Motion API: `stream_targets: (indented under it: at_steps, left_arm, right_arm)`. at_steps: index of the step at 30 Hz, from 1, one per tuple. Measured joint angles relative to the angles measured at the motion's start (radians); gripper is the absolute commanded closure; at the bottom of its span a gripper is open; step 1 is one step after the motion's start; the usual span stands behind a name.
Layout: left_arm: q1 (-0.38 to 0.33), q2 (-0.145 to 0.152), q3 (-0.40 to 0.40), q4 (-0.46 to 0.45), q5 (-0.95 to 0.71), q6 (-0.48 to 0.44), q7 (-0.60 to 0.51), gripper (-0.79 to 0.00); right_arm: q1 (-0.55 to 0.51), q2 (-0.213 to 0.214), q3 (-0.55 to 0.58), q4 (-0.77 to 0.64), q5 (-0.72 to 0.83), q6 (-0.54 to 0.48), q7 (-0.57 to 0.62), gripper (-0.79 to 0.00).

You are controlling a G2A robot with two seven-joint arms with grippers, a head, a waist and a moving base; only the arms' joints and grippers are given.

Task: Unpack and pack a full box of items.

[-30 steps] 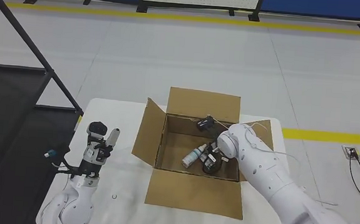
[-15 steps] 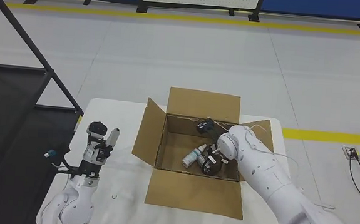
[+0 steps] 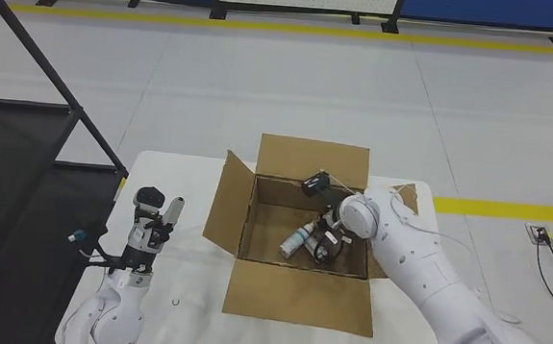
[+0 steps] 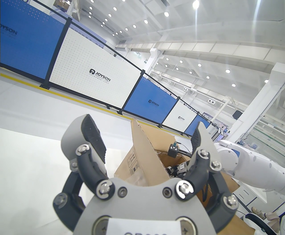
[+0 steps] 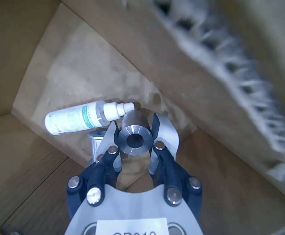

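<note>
An open cardboard box stands on the white table. My right gripper is down inside it, shut on a short metal cylinder with a hole in its end. Just beyond the cylinder a white spray bottle lies on its side on the box floor, seen from above as the bottle. A grey ribbed piece lies partly hidden behind one finger. My left gripper is held up over the table's left part, open and empty, pointing up and toward the far barrier.
The box flaps stand open on all sides. A black rack borders the table's left side. The small black device with a cable is the right arm's own wrist camera. Bare table lies between the left arm and the box.
The right arm has shifted a little toward the box's right wall and far side, its gripper staying low inside the box. The left arm has not moved.
</note>
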Motion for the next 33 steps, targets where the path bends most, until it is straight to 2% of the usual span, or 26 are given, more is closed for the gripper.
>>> stream_targets:
  at_steps: [3,6,11,13,15,27,30,33]
  left_arm:
    - [0.0,0.0,0.0,0.0,0.0,0.0,0.0,-0.785]
    - [0.0,0.0,0.0,0.0,0.0,0.0,0.0,-0.785]
    - [0.0,0.0,0.0,0.0,0.0,0.0,0.0,-0.785]
    - [0.0,0.0,0.0,0.0,0.0,0.0,0.0,-0.785]
    - [0.0,0.0,0.0,0.0,0.0,0.0,0.0,-0.785]
    - [0.0,0.0,0.0,0.0,0.0,0.0,0.0,-0.785]
    - [0.0,0.0,0.0,0.0,0.0,0.0,0.0,-0.785]
    - [0.0,0.0,0.0,0.0,0.0,0.0,0.0,-0.785]
  right_arm:
    - [-0.038,0.044,0.058,-0.13,-0.028,0.012,0.028,0.0]
    - [-0.115,0.103,0.144,-0.318,-0.086,0.053,0.074,0.0]
    - [-0.347,0.209,0.361,-0.748,-0.212,0.115,0.184,0.0]
    - [-0.451,0.239,0.449,-0.92,-0.254,0.104,0.203,0.0]
    - [-0.494,0.246,0.478,-1.01,-0.264,0.096,0.203,0.0]
    - [-0.492,0.245,0.477,-0.981,-0.268,0.096,0.178,0.0]
    - [-0.505,0.252,0.527,-0.997,-0.267,0.111,0.164,0.0]
    - [-0.549,0.269,0.635,-1.033,-0.261,0.152,0.16,0.0]
